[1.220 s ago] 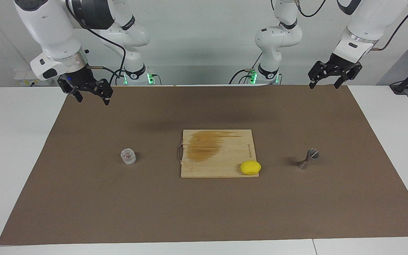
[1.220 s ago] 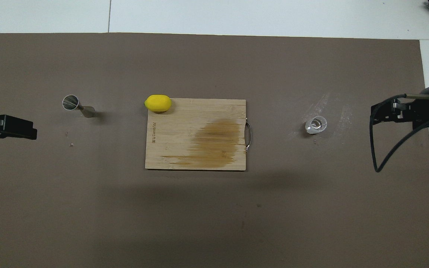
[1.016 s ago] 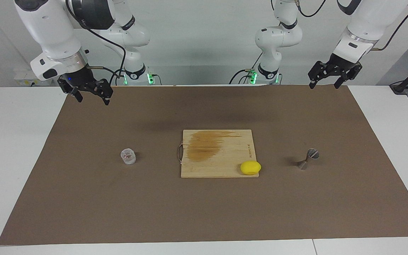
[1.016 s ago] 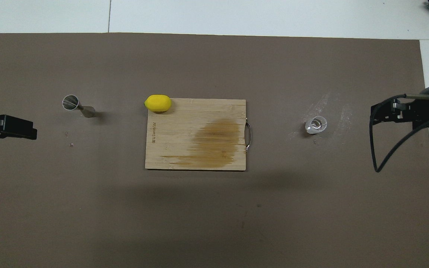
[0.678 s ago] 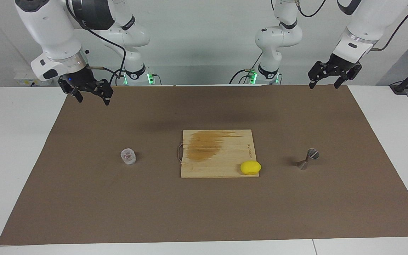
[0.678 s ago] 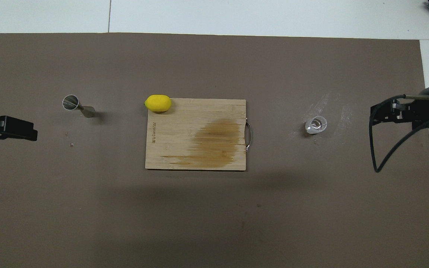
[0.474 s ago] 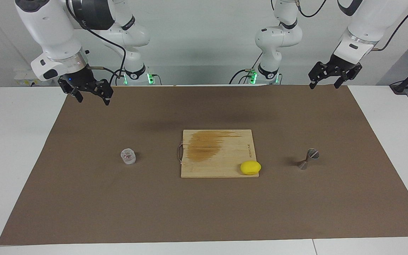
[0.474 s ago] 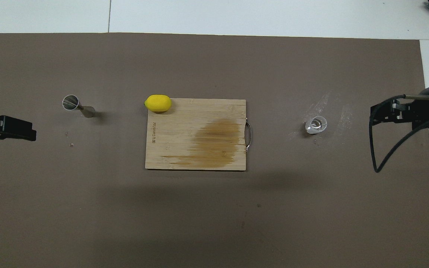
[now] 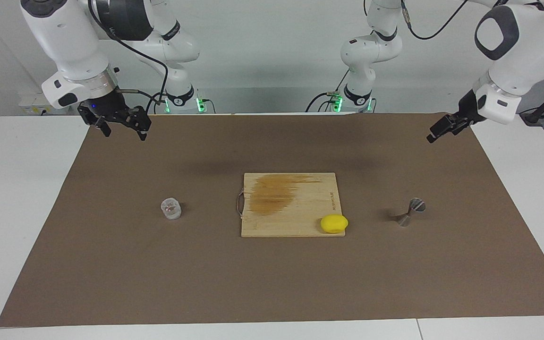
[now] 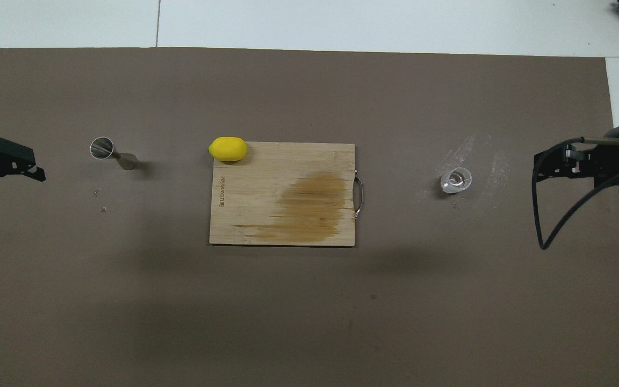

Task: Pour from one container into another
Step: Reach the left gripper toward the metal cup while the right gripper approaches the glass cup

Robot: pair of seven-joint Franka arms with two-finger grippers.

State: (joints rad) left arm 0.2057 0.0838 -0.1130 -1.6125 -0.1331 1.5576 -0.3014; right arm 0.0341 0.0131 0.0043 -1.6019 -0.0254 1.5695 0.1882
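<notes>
1. The right end effector [image 9: 123,132] is held in the air over the edge of the brown mat [image 9: 111,264] at the right arm's end of the desk [image 9: 17,189]. Its fingers are spread apart and nothing is between them. The wrist is pointed downward and this arm seems to be waiting.
2. The clear cup [image 9: 171,208] is placed on the mat, toward the right arm's end, well apart from both end effectors. It is upright, and something pinkish is seen inside.
3. The wooden cutting board [image 9: 291,204] is laid at the middle of the mat, between the two containers. A yellow lemon [image 9: 334,223] is rested on its corner that is farther from the robots, toward the left arm's end.
4. The metal jigger [image 9: 410,212] is found on the mat toward the left arm's end. It seems to stand upright and is not touched.
5. The left end effector [image 9: 435,135] is held over the mat's edge at the left arm's end, slanted down toward the jigger's part of the mat. In the overhead view its fingers are seen spread, with nothing held.
6. The step in hand is judged to be the approach: nothing is grasped yet.
7. For the next move, the open left end effector must be brought to the jigger. The jigger must be kept level until it is carried over the cup's mouth.
</notes>
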